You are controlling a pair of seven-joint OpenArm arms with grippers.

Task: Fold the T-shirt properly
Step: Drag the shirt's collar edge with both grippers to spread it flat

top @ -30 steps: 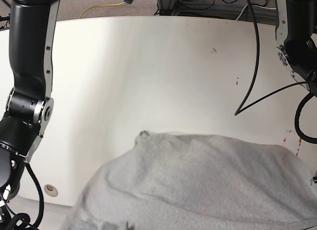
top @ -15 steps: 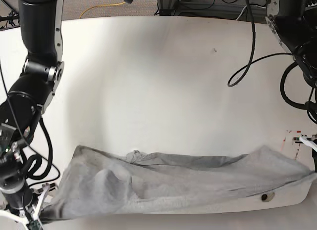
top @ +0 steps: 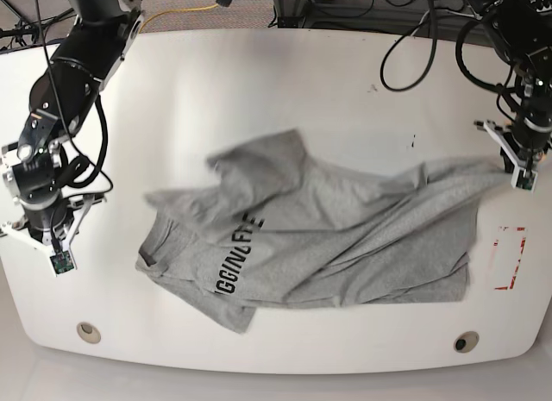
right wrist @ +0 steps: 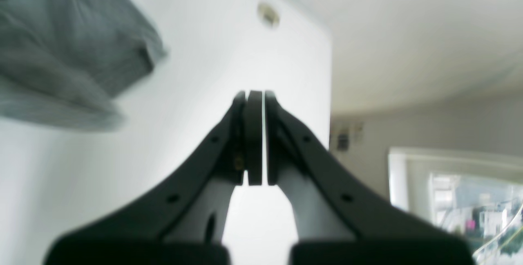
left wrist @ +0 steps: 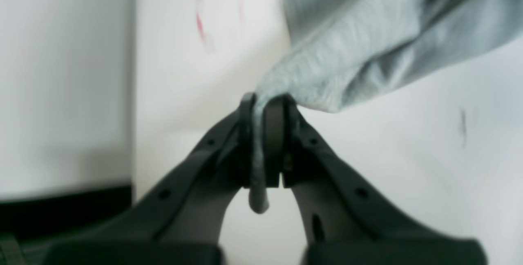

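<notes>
- The left claw (left wrist: 261, 142) is closed on a thin pinch of the T-shirt (top: 319, 237); in the left wrist view only a narrow strip of grey cloth sits between the pads, with a short tail hanging below them. So small a bite can probably slip out if the arm pulls hard.
- In the base view the left claw (top: 520, 164) holds the far right corner of the cloth, near the worktop (top: 259, 82) edge. If it pulls further outward, the cloth may stretch into a ridge and drag the whole garment instead of flattening it.
- The right claw (right wrist: 255, 138) is pressed together with nothing between its pads; the grey cloth (right wrist: 69, 52) lies apart from it, up and to the left in its own view. In the base view the right claw (top: 56, 246) stands just beside the shirt's left edge, not touching it.
- With only one side held, the shirt has no counter-tension, so any pull will likely twist it.
- The T-shirt lies in the middle of the worktop, crumpled and slanted, with black lettering (top: 233, 250) showing and diagonal creases across the body. A fold begun from this state would probably lock the wrinkles in.
- The near-left part of the cloth is doubled under itself; it seems to need spreading first.
</notes>
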